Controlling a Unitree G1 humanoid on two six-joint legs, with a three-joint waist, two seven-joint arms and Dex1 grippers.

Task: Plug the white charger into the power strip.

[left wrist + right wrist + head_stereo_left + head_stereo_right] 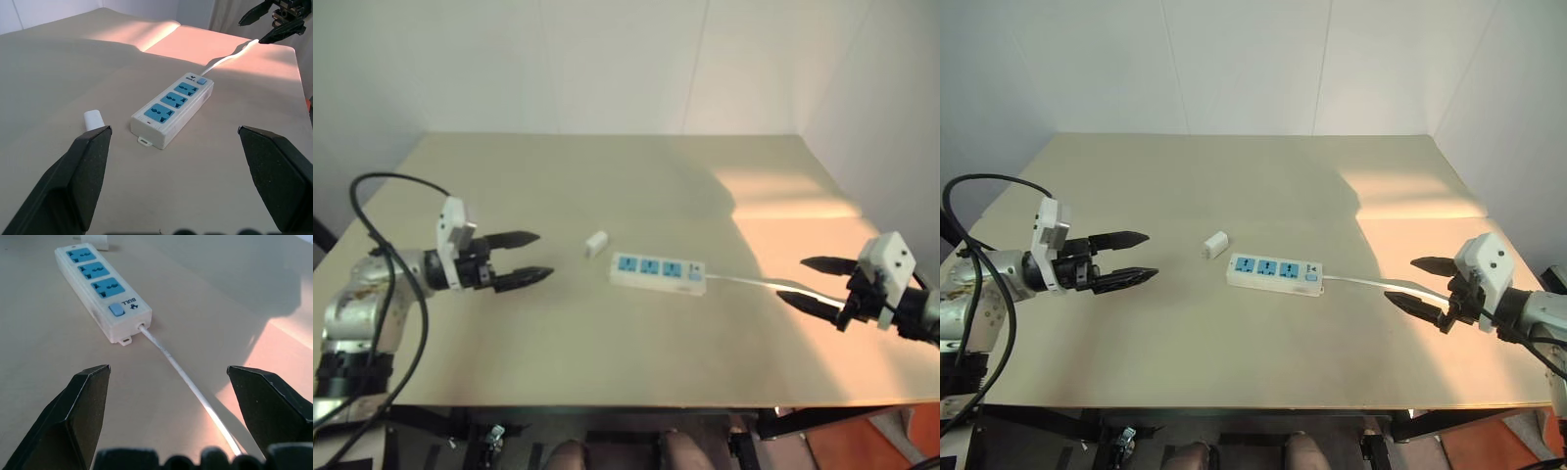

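The power strip lies flat in the middle of the table, with three blue sockets, a small switch and a thin white cable running to the right. Just left of it and apart from it lies the small white charger. My left gripper hovers over the left part of the table, open and empty, pointing toward the charger. Over the right part of the table my right gripper is open and empty too, aimed along the cable at the strip. The left wrist view shows the charger beside one finger.
The beige table ends at a white wall behind and on the right. A black cable loops over my left arm. Bare tabletop surrounds the strip on every side.
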